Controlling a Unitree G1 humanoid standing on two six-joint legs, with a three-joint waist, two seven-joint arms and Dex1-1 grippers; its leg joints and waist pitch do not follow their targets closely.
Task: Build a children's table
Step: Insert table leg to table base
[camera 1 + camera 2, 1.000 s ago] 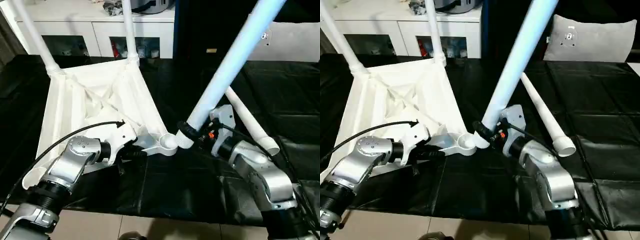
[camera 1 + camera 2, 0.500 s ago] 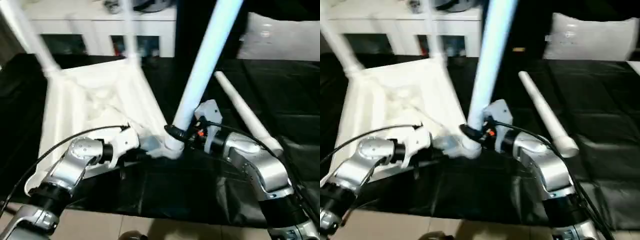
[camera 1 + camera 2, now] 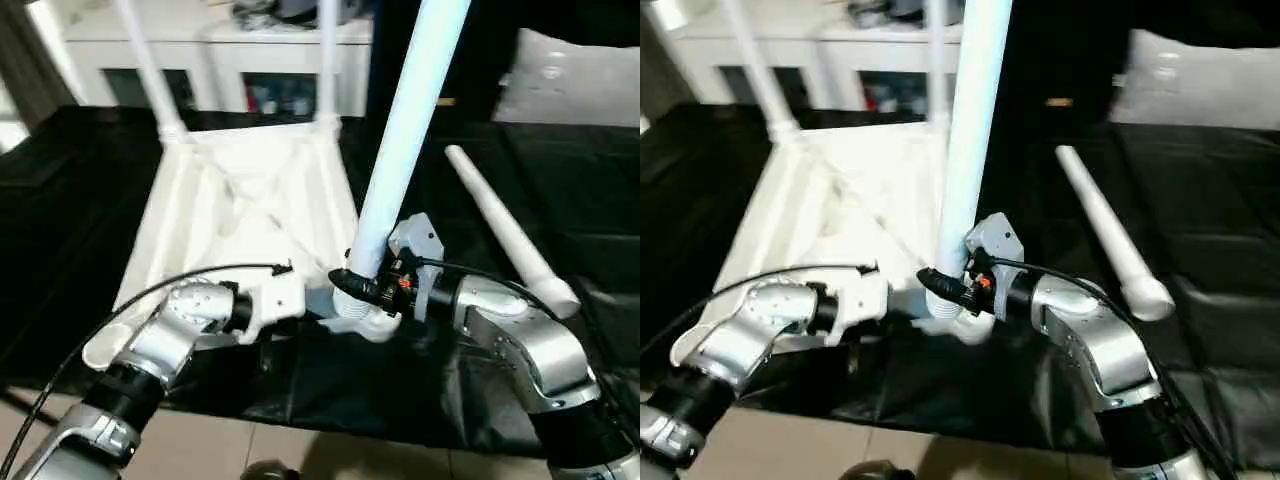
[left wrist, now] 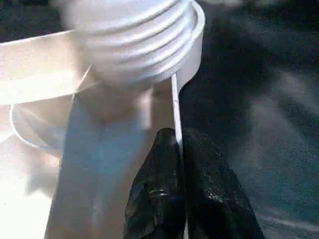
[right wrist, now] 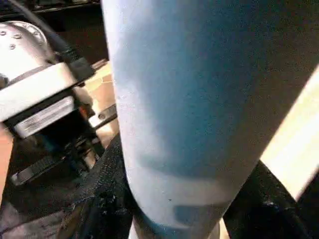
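Near edge, 6 o'clock: left gripper (image 3: pixel 310 305) at the near corner of the tabletop (image 3: pixel 240 215), its black fingers (image 4: pixel 159 189) pinched shut on the thin rim edge, seen up close in left wrist view w/ the ribbed thread of the leg end just beyond them.

Centre, approx 6 o'clock: right gripper (image 3: pixel 362 288) clamped round the lower end of the held leg (image 3: pixel 405 130), fingers closed on the tube, one each side. Held leg stands near upright, leaning slightly toward 1 o'clock, its threaded foot set at the round corner socket (image 3: pixel 370 322) of the tabletop. Can't tell how deep it sits in the socket. Right wrist view: tube (image 5: pixel 179 104) between both black pads (image 5: pixel 107 199).

Tabletop lies underside up on the black mat (image 3: pixel 560 200), ribs showing, spreading from centre toward 11 o'clock.

At 3 o'clock: loose leg (image 3: pixel 505 232) lying flat on mat, well apart from tabletop, running 12 to 4 o'clock.

Far, 11–12 o'clock: two fitted legs, far-left leg (image 3: pixel 148 65) & far-right leg (image 3: pixel 326 60), upright in the far corner sockets.

Furthest: white cabinet (image 3: pixel 215 60) at 11 o'clock, grey cushion (image 3: pixel 575 75) at 2 o'clock.
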